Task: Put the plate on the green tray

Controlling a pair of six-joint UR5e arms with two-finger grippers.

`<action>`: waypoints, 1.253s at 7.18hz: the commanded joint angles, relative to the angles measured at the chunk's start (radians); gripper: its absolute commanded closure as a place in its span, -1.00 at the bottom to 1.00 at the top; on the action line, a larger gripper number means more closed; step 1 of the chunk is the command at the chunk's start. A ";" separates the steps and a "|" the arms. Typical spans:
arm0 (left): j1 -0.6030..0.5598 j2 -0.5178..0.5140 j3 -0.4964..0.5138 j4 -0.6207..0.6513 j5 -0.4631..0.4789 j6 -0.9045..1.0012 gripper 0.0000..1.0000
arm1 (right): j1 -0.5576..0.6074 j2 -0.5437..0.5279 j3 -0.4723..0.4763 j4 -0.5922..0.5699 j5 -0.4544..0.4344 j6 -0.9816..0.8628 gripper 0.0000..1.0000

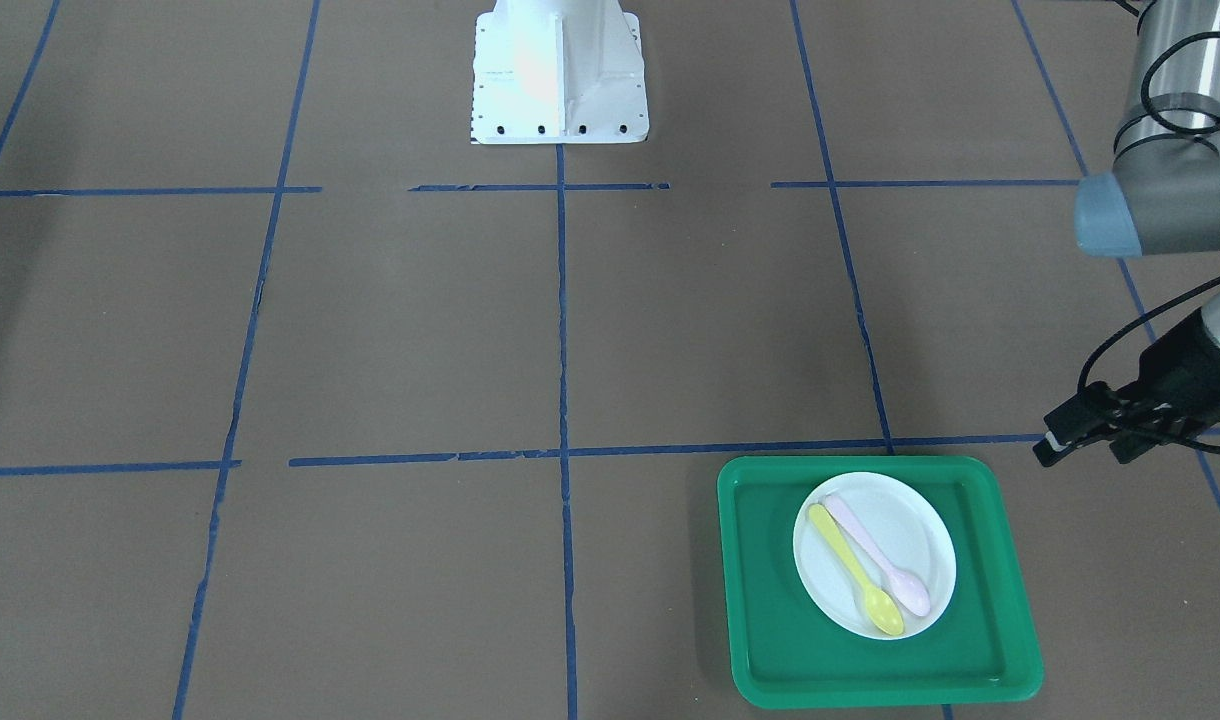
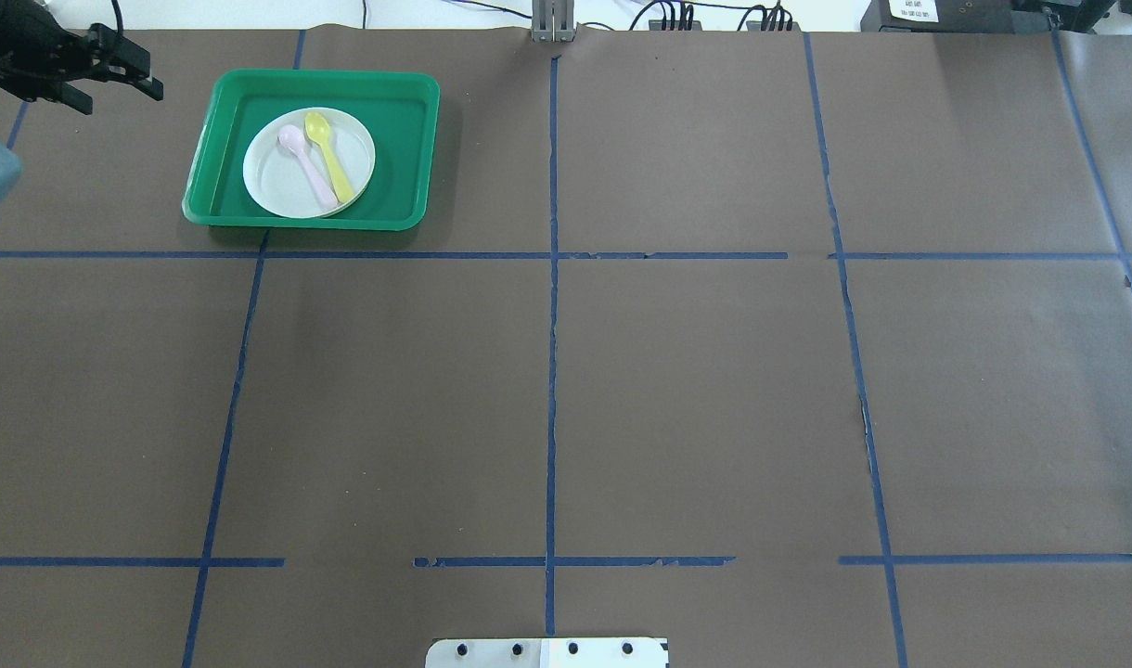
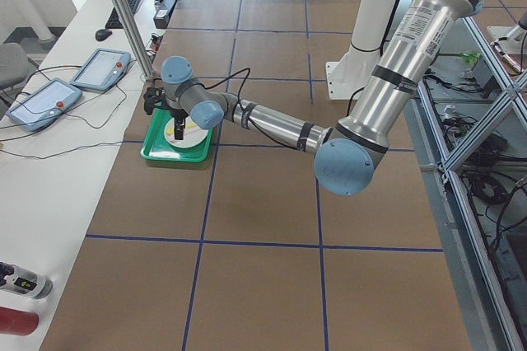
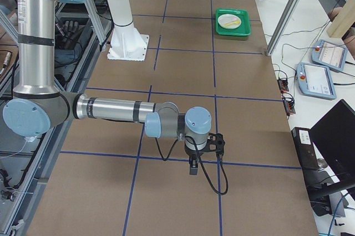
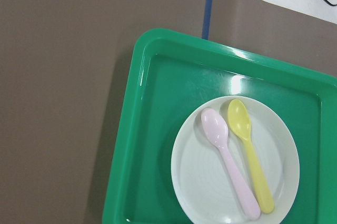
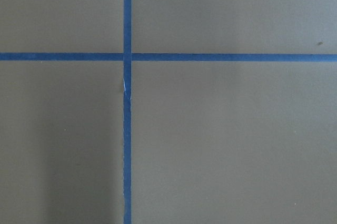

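The white plate [image 1: 925, 530] lies inside the green tray [image 1: 770, 620], a little toward one side. It also shows in the overhead view [image 2: 274, 186] on the tray [image 2: 399, 139], and in the left wrist view [image 5: 200, 182] on the tray [image 5: 152, 129]. A yellow spoon [image 1: 855, 570] and a pink spoon [image 1: 875, 555] lie on the plate. My left gripper [image 2: 148, 76] is open and empty, hovering beside the tray's outer edge, apart from it. My right gripper [image 4: 191, 164] hangs low over bare table far from the tray; it is empty, but I cannot tell whether it is open or closed.
The robot's white base [image 1: 560, 80] stands at mid-table. A metal pole [image 3: 128, 13] and two teach pendants [image 3: 99, 69] are on the white bench just beyond the tray. Blue tape lines cross the brown table.
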 commanded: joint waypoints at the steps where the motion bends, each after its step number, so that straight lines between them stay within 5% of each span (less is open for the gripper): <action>1: -0.087 0.084 -0.145 0.233 0.033 0.401 -1.00 | 0.000 0.000 0.000 0.001 0.000 0.000 -1.00; 4: -0.267 0.215 -0.136 0.278 0.032 0.783 -1.00 | 0.000 0.000 0.000 -0.001 0.000 0.000 -1.00; 7: -0.344 0.428 -0.143 0.289 -0.005 0.808 -1.00 | 0.000 0.000 0.000 -0.001 0.000 0.000 -1.00; 9: -0.355 0.482 -0.146 0.295 -0.020 0.807 -1.00 | 0.000 0.000 0.000 -0.001 0.000 0.000 -1.00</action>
